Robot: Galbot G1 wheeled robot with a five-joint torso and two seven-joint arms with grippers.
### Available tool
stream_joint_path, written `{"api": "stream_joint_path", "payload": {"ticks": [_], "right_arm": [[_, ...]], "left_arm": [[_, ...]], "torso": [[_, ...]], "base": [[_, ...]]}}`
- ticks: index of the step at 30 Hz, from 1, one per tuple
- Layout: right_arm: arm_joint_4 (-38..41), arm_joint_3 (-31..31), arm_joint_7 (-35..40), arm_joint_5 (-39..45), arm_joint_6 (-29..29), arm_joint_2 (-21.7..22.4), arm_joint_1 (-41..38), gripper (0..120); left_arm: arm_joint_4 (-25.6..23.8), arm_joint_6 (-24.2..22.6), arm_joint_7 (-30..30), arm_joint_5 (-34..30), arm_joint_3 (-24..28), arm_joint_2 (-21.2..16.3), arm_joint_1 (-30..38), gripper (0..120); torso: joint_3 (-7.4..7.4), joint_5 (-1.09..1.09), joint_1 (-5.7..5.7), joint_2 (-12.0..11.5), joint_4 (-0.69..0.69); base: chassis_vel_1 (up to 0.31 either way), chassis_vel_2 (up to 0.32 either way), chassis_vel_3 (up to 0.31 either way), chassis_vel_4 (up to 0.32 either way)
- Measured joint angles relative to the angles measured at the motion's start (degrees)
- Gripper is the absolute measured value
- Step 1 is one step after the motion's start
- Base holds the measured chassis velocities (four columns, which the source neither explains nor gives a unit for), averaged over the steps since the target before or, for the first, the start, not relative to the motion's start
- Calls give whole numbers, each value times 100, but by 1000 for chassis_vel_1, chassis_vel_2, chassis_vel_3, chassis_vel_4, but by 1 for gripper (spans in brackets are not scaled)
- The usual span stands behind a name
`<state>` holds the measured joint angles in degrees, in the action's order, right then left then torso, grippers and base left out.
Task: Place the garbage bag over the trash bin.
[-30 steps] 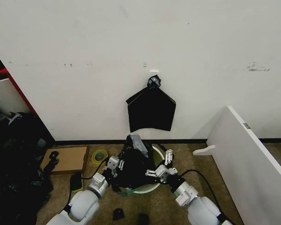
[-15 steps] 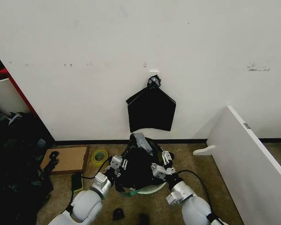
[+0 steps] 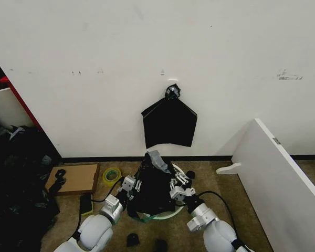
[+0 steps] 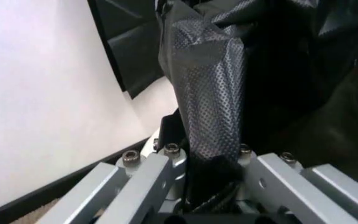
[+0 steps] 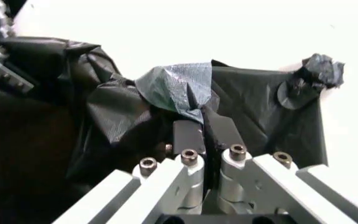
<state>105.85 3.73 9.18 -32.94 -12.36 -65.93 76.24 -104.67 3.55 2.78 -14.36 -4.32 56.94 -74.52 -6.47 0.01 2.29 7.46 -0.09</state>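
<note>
Left gripper clamped on a textured fold of garbage bag; flat black bundle against white wall behind.

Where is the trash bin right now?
In the head view, the trash bin stands on the floor by the wall, below the hanging black bundle, mostly covered by the garbage bag held between the left gripper and right gripper.

The bin stands on the floor before the wall, with the bag draped over it. The left gripper is at the bag's left side, the right gripper at its right. A bundle hangs on the wall behind. A board leans to the right; a tape roll lies left.
</note>
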Motion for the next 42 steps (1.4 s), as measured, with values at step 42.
{"api": "stream_joint_path", "payload": {"ticks": [42], "right_arm": [[-779,600,-2554,6065,-26,392,-260,0]], "left_arm": [[72,1155,-1007,-795,-338,-203,191,5]], "torso": [[0,0,0,0,0]], "base": [[0,0,0,0]]}}
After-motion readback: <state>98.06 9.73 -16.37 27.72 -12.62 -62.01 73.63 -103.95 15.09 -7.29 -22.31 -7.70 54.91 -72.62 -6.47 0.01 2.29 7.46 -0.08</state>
